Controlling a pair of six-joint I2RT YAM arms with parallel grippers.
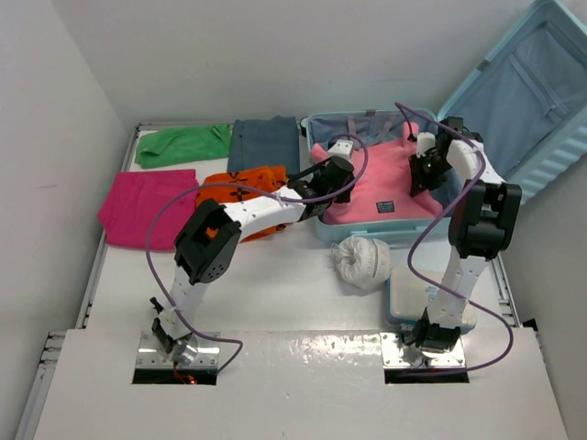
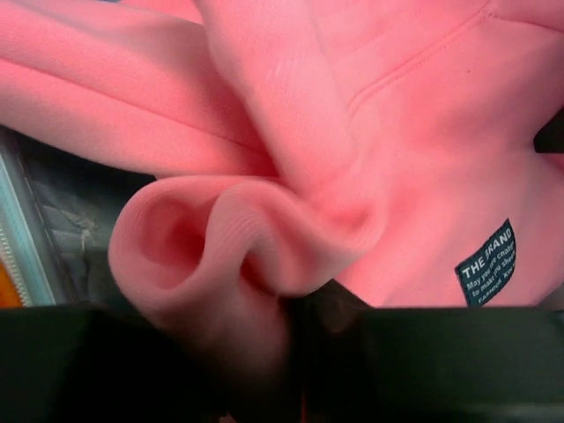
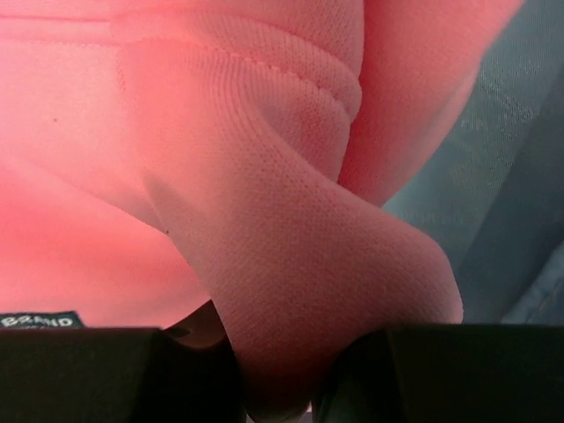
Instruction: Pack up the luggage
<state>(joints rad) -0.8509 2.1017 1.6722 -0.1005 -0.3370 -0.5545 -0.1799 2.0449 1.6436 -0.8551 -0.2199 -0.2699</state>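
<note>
As the top camera sees it: the suitcase (image 1: 367, 231) lies open at the far right of the surface (image 1: 275, 293), with its lid (image 1: 541, 101) tipped back to the right.
Pink sweater (image 1: 385, 183): it lies spread out in the bottom of the suitcase, and both arms reach in over it.
Left tool (image 1: 341, 151): at the left side of the sweater.
Right tool (image 1: 425, 172): at the right side of the sweater.
Left wrist camera: the left tool (image 2: 298, 339) is opening to let go of a rolled cuff of the sweater, and a small dark tag (image 2: 486, 263) shows nearby.
Right wrist camera: the right tool (image 3: 278, 374) is opening to let go of a fold of the sweater, with grey-blue lining (image 3: 520, 159) beside it.
Step in hand: I think it is laying the sweater flat in the suitcase.
Doing it well: pull both sides evenly, keep the cloth inside the walls, press it low, then let go.
Surface: it is white. Left of the suitcase lie a green cloth (image 1: 183, 145), a grey cloth (image 1: 264, 144), an orange cloth (image 1: 246, 188) and a dark pink cloth (image 1: 147, 206). A white bundle (image 1: 362, 261) sits just in front of the suitcase.
Room: plain white walls stand close around.
</note>
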